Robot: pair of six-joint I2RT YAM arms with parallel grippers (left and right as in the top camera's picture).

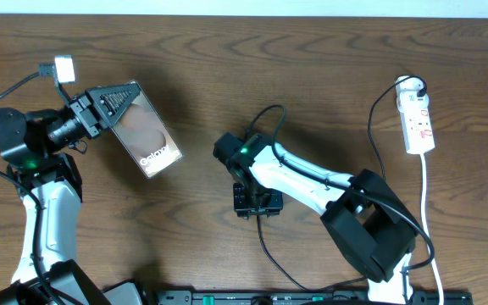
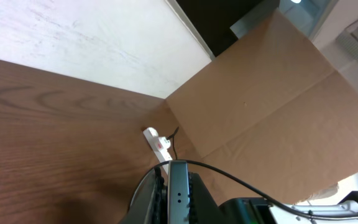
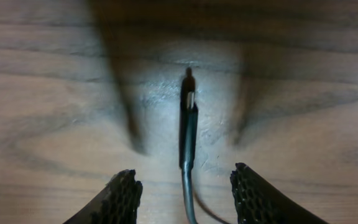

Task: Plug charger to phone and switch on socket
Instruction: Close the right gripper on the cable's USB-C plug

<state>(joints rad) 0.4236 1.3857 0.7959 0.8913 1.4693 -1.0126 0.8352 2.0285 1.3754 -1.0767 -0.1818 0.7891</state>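
Observation:
The phone (image 1: 152, 140), glossy brown with white "Galaxy" lettering, is held at its far end above the table's left side by my left gripper (image 1: 124, 100), which is shut on it. In the left wrist view the phone's thin grey edge (image 2: 178, 202) stands upright between the two fingers. My right gripper (image 1: 257, 203) points down at the table centre. Its fingers (image 3: 124, 194) stand open on either side of the charger's black connector (image 3: 188, 134), which lies flat on the wood, untouched. The charger's thin cable (image 1: 263, 241) trails toward the front edge. The white socket (image 1: 417, 117) lies at the far right.
The socket's white cord (image 1: 424, 199) runs down the right side toward the front. A brown cardboard box (image 2: 272, 106) stands beyond the table behind the socket (image 2: 157, 142). A thicker black cable (image 1: 265, 119) loops above the right arm. A small white block (image 1: 63, 69) sits far left.

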